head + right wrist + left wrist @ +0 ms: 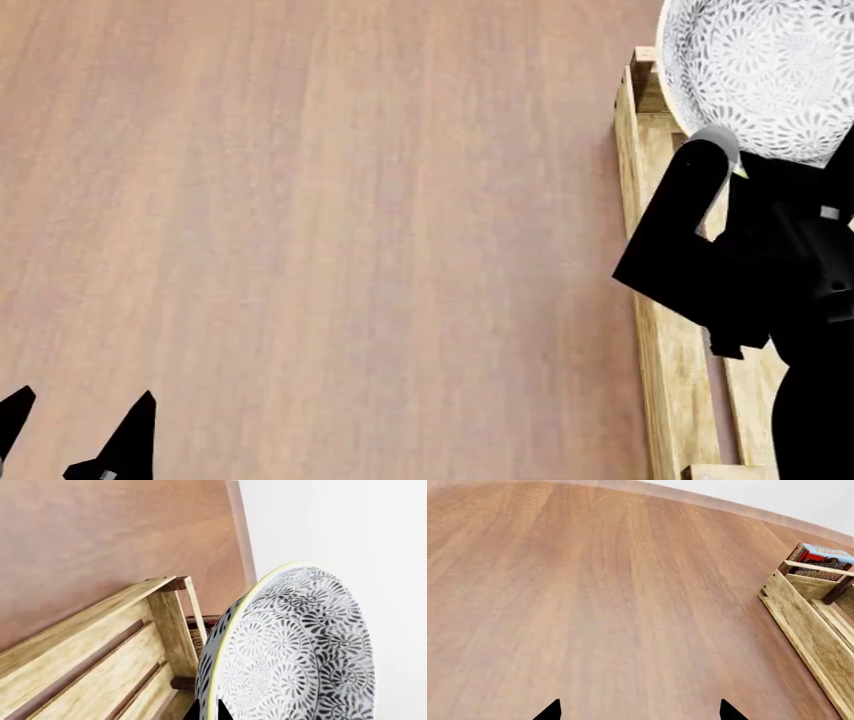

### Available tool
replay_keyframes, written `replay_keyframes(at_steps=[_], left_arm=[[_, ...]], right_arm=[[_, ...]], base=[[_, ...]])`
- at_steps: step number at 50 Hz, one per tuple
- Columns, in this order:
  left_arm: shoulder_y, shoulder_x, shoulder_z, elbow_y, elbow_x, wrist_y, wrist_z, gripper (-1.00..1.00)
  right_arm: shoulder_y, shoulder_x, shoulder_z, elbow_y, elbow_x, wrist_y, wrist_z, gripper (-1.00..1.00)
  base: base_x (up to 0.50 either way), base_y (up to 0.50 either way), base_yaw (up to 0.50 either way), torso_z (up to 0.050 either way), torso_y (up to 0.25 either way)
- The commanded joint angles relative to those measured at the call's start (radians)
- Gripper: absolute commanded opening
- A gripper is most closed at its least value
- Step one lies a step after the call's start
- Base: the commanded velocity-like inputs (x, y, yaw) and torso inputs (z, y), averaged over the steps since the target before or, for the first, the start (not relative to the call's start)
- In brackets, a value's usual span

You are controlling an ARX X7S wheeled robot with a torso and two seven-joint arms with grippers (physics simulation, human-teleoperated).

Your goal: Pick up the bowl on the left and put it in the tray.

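Note:
The bowl (pixel 767 70), white with a dense grey-blue floral pattern, hangs tilted on edge over the far end of the tray (pixel 661 350), a light-wood slatted crate at the right. My right gripper (pixel 721 148) is shut on the bowl's rim. In the right wrist view the two black fingertips of the right gripper (pixel 208 712) pinch the yellow-edged rim of the bowl (pixel 293 650), above the tray's slats (pixel 87 645). My left gripper (pixel 80 402) stands open and holds nothing over bare table at the near left. In its wrist view the left gripper (pixel 640 712) shows the tray (pixel 800 615) off to one side.
A chocolate pudding box (pixel 824 560) stands just beyond the tray's end bar. The brown wooden table (pixel 334 200) stretches across the left and middle. Its far edge meets a white wall (pixel 333 525).

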Motion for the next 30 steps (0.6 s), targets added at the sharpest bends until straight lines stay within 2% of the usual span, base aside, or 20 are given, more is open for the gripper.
replay_keyframes(at_steps=[1,20,30], left_arm=[[0.001,-0.003,0.003,0.000,-0.001,0.003,-0.004,1.00],[0.003,-0.008,0.006,-0.001,-0.004,0.007,-0.010,1.00],[0.003,-0.011,0.007,-0.004,-0.007,0.011,-0.010,1.00]], right_arm=[[-0.041,-0.012,0.021,0.065,-0.003,-0.022,0.043,-1.00],[-0.092,-0.072,0.012,0.238,0.028,-0.093,0.083,-1.00],[-0.081,-0.139,-0.006,0.363,0.029,-0.148,0.085,-1.00]], base=[[0.00,0.00,0.00,0.000,0.000],[0.00,0.00,0.00,0.000,0.001],[0.00,0.00,0.00,0.000,0.000]])
